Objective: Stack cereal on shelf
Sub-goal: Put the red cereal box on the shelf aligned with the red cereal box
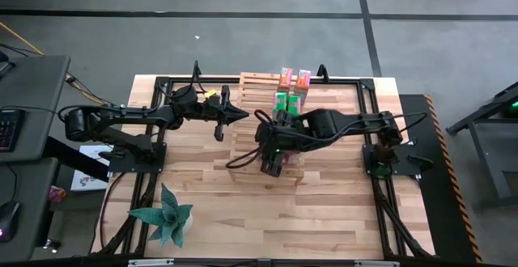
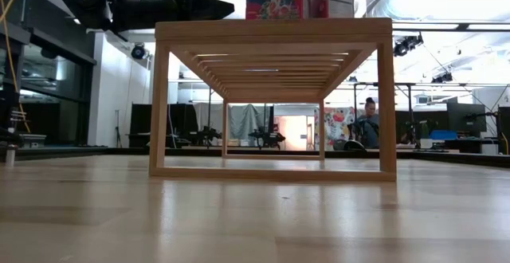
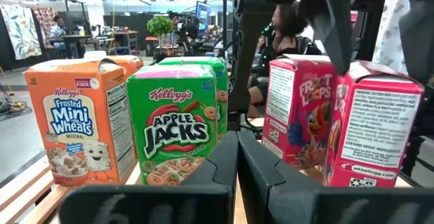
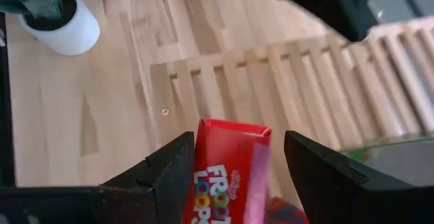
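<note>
**On the wooden rack: six boxes up, the last red one already let go**

On the big light wooden slatted shelf (image 1: 257, 150) in the middle of the table, all six small cardboard cereal boxes can be counted in the left wrist view. Two orange Mini-Wheats boxes (image 3: 80, 129) are lined up one behind the other. Two green Apple Jacks boxes (image 3: 178, 125) are lined up just beside them. Two red Froot Loops boxes (image 3: 298, 112) are placed side by side next to the green ones. From above, the orange boxes (image 1: 295, 78) are seen at the 12 o'clock end of the shelf, with the green boxes (image 1: 286, 102) just toward 6 o'clock from them.

The stacking looks almost done. What seems to be left is for the arm to be pulled away.

The right gripper (image 1: 273, 163) is held over the shelf, toward 6 o'clock from the green boxes. Its fingers are partly open. A red box (image 4: 227, 173) is seen between them, with a gap on each side, so it does not look squeezed.

The left gripper (image 1: 235, 119) is parked at the 9 o'clock edge of the shelf. Its fingers are pressed together and nothing is held.
</note>
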### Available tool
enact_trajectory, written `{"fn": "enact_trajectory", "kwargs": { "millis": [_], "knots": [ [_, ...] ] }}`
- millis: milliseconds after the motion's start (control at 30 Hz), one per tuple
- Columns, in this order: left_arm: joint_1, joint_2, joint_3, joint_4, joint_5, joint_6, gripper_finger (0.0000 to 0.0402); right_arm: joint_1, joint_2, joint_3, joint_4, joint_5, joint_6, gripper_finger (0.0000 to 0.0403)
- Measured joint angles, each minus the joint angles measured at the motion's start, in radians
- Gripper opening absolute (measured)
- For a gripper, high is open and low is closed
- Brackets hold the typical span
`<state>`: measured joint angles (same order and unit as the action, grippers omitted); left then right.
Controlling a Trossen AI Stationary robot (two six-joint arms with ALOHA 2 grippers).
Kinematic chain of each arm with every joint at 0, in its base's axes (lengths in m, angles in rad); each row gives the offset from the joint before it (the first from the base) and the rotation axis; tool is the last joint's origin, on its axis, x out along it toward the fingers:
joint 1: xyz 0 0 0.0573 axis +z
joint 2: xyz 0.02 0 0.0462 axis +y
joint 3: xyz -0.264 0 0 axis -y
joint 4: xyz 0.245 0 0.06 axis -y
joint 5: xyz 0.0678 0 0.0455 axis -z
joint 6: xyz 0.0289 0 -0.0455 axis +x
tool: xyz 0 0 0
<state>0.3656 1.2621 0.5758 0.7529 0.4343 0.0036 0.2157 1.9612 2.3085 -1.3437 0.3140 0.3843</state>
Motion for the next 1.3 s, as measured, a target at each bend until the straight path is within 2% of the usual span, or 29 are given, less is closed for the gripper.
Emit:
{"fn": "enact_trajectory", "kwargs": {
  "millis": [233,367,467,633,700,767,867,1000,1133,1300],
  "knots": [
    [0.004,-0.004,0.000,0.010,-0.011,0.019,0.0000,0.017,-0.076,0.000,-0.015,0.100,-0.053,0.0222],
    [0.015,-0.014,0.000,0.002,-0.010,0.019,0.0000,0.060,-0.129,0.000,-0.120,0.192,0.005,0.0210],
    [0.020,-0.035,0.000,-0.012,-0.003,0.019,0.0000,0.111,-0.156,-0.002,-0.240,0.295,0.119,0.0180],
    [0.016,-0.081,-0.003,-0.050,0.001,0.016,0.0000,0.212,-0.243,-0.142,-0.221,0.358,0.216,0.0085],
    [0.008,-0.097,-0.008,-0.051,0.001,0.019,0.0000,0.248,-0.299,-0.275,-0.218,0.383,0.291,0.0035],
    [-0.003,-0.112,-0.015,-0.055,0.001,0.024,0.0000,0.271,-0.363,-0.417,-0.193,0.389,0.359,0.0010],
    [-0.015,-0.131,-0.018,-0.051,0.001,0.025,0.0000,0.300,-0.478,-0.655,-0.198,0.393,0.548,0.0021],
    [-0.022,-0.135,-0.018,-0.054,0.001,0.008,0.0000,0.333,-0.643,-0.970,-0.060,0.406,0.703,0.0006],
    [-0.038,-0.135,-0.014,-0.125,0.016,-0.033,0.0000,0.350,-0.802,-1.239,0.200,0.504,0.732,0.0006],
    [-0.103,-0.136,0.058,-0.273,0.122,-0.055,0.0000,0.332,-0.933,-1.503,0.571,0.625,0.611,0.0002]
  ]
}}
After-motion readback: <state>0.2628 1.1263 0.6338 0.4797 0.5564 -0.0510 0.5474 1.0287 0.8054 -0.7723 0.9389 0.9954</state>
